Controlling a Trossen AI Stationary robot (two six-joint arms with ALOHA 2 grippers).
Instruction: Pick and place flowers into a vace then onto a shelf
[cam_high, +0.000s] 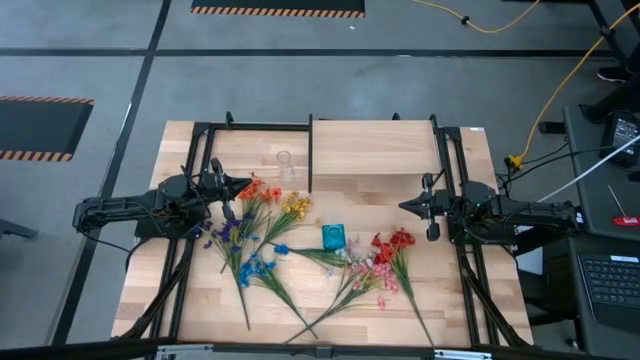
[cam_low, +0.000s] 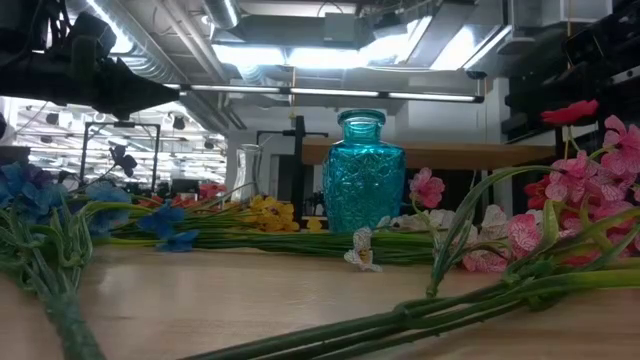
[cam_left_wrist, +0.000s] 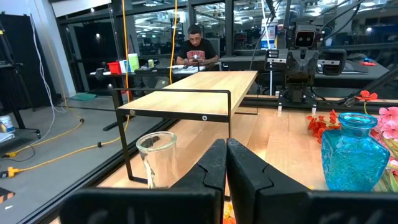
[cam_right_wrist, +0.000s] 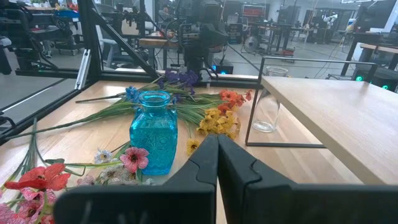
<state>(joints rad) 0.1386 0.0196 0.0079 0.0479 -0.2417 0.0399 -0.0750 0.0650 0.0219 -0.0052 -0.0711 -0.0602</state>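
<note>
Green stalks of the flowers (cam_low: 420, 320) lie nearest; both hands, left hand (cam_high: 243, 184) and right hand (cam_high: 404, 206), are closed empty and should open wide before pinching one stalk mid-bench.

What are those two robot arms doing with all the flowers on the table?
Nothing is being held yet. The left tool and the right tool are both shut and empty, waiting at opposite sides of the wooden table. The colourful artificial flowers lie scattered on the tabletop. The blue patterned glass vase stands among them, empty. A clear glass vase stands beside the raised light-wood shelf.
</note>
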